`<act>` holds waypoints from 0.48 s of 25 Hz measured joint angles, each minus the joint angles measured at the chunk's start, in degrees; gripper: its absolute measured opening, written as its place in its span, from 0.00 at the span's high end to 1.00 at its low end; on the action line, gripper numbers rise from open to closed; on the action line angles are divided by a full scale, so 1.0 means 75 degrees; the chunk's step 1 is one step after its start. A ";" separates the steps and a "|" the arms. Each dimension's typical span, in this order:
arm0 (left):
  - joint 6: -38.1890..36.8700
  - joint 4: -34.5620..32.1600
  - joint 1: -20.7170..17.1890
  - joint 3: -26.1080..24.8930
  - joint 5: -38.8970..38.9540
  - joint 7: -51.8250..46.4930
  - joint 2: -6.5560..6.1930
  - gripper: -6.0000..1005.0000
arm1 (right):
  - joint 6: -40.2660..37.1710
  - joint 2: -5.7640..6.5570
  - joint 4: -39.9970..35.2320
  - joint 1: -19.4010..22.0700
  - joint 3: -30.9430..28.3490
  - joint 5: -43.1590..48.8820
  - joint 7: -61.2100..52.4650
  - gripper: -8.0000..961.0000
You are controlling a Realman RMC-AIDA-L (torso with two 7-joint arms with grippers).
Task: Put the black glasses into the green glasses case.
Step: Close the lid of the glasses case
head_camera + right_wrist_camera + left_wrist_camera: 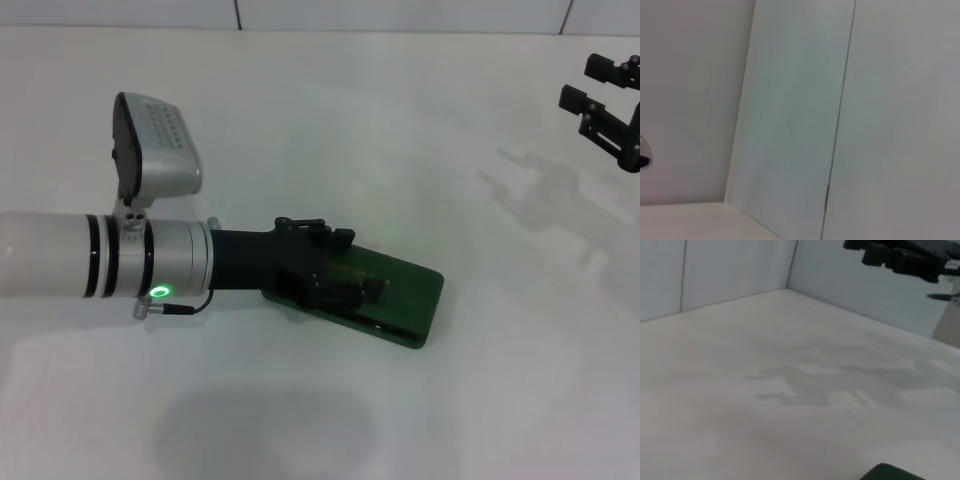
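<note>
The green glasses case (pixel 395 300) lies flat on the white table (pixel 330 130), set at a slant, with its glossy dark lid facing up; whether the lid is fully down cannot be told, since the left gripper (pixel 335 285) covers the end of the case nearest the arm. The black glasses cannot be made out anywhere against the dark gripper and case. The left arm reaches in low and almost level over the table, its pale forearm ending in a black wrist, and the gripper rests over the near half of the case, touching or just above it. Its fingers are spread apart. Beyond the far end of the case the table runs bare to the wall panels (pixel 400 12); the side of the case toward the robot is also bare tabletop. In the left wrist view only a rounded green corner of the case (pixel 892 473) shows. The right gripper (pixel 610 105) hangs well apart from the case, raised near the table's far corner, its fingers spread apart
</note>
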State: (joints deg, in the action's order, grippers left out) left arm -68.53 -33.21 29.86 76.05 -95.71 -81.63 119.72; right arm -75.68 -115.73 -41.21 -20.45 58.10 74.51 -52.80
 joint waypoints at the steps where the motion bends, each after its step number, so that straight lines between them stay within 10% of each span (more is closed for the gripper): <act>1: 0.0029 0.0032 0.0007 0.0011 -0.0005 0.0088 0.0003 0.18 | 0.0000 0.0004 -0.0004 -0.0005 0.0000 0.0001 0.0003 0.57; 12: -0.1776 0.0080 -0.0090 -0.0239 0.1373 0.1193 -0.0096 0.18 | -0.0389 0.0001 -0.0005 0.0047 -0.0003 0.0003 0.0095 0.54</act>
State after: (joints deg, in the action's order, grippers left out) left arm -81.86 -32.61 29.18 74.26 -85.41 -72.68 119.00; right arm -78.59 -115.72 -41.25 -20.10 58.08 74.54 -52.09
